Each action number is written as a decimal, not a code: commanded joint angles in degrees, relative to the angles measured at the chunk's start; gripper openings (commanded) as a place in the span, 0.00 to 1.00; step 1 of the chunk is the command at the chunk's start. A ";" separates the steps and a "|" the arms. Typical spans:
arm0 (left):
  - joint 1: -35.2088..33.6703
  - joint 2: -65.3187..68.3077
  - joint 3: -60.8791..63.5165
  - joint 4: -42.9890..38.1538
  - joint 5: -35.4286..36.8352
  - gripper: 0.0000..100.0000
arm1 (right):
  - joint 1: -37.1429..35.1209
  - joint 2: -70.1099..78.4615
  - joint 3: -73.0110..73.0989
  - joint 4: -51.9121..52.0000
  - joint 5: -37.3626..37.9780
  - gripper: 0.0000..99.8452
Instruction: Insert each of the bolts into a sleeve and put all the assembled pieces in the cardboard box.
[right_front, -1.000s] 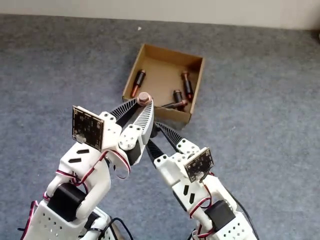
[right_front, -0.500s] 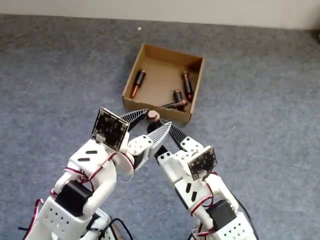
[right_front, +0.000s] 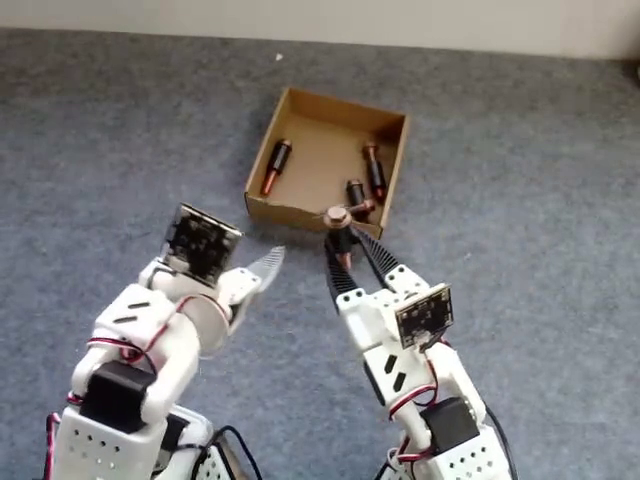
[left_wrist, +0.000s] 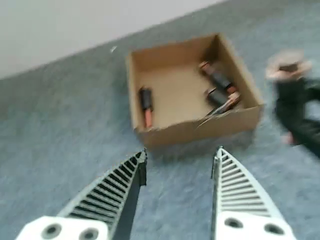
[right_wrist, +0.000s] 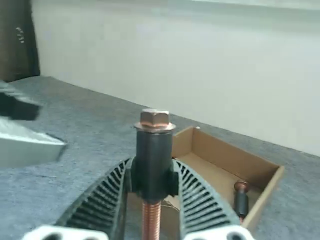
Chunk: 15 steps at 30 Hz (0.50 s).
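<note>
Over by the near wall of the cardboard box (right_front: 290, 213), the right gripper (right_front: 343, 238) was clamped tight on a black sleeve (right_wrist: 152, 160) that had a copper bolt (right_wrist: 155, 119) pushed all the way through it. From the right wrist view the piece stood upright. The hex head and its washer sat on top of the sleeve, and the threaded end poked out below between the two fingers. Looking down from the high view, the bolt head showed up right at the edge of that near wall, toward the corner on the right arm's side. I honestly couldn't tell whether it was over the wall or just in front of it. The left gripper (left_wrist: 180, 155) was spread wide with nothing in it, hanging over bare grey counter (right_front: 120, 150) on the near side of the box, clear of the cardboard and a little apart from the right gripper. Inside the box were some assembled pieces. One (right_front: 277, 166) lay by itself along one side wall, and a bunch (right_front: 374, 172) was crowded against the opposite wall, at least two, though I couldn't count that cluster exactly. Behind the box, the counter ran up to a pale wall (right_wrist: 200, 60).
</note>
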 joint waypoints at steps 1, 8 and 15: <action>-10.07 -0.75 -0.13 4.48 -1.05 0.21 | 2.07 -0.48 2.68 -1.80 0.00 0.00; -18.33 -0.75 11.91 -0.44 -1.05 0.02 | 4.79 -0.31 -1.45 5.41 -2.11 0.00; -18.77 -0.75 24.04 -9.85 -0.79 0.01 | 4.18 3.38 -15.96 11.56 -2.37 0.00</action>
